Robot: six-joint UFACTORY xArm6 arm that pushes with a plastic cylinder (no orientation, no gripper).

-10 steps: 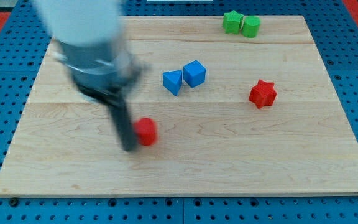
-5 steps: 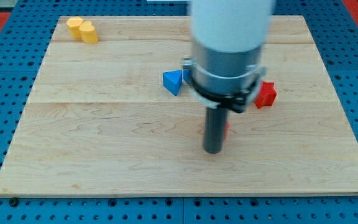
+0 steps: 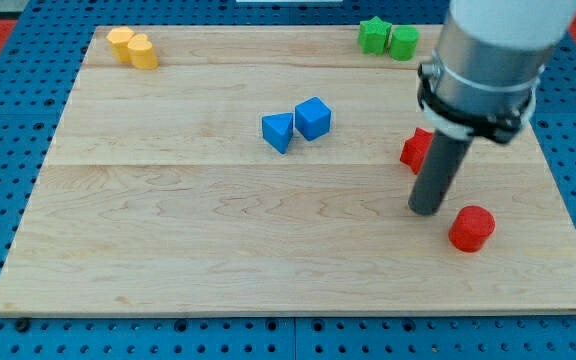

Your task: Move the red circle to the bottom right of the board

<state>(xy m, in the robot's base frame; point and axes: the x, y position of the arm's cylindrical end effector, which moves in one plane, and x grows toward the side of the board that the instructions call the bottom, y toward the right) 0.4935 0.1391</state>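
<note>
The red circle lies on the wooden board toward the view's lower right. My tip rests on the board just to the circle's upper left, a small gap away. The rod rises from there to the arm's grey and white body at the view's top right. A red star sits just above the tip, partly hidden behind the rod.
A blue triangle and a blue cube touch near the board's middle. Two yellow blocks sit at the top left corner. A green star and another green block sit at the top edge.
My tip has swept from the board's left middle to the right. The red circle has moved with it from the centre-left to the lower right.
</note>
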